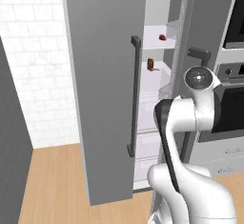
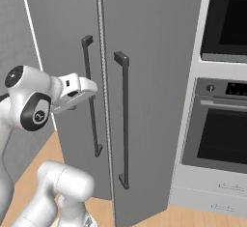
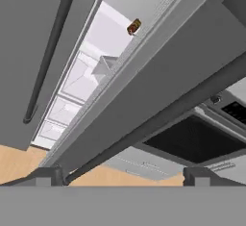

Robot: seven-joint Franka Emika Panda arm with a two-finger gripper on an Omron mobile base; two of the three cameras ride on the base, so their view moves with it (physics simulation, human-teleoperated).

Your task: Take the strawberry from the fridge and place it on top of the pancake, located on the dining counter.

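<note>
Fridge: right door stands open, left door closed.
Strawberry: on an upper shelf inside.
Gripper: jaws wide apart, holding nothing.

The tall flat-grey two-door fridge is showing a white shelved inside, its long vertical bar handle looking dark charcoal; the tiny red strawberry is glowing above a brown-orange bottle-like item, beside white tiled wall and light wood-grain floor
</note>
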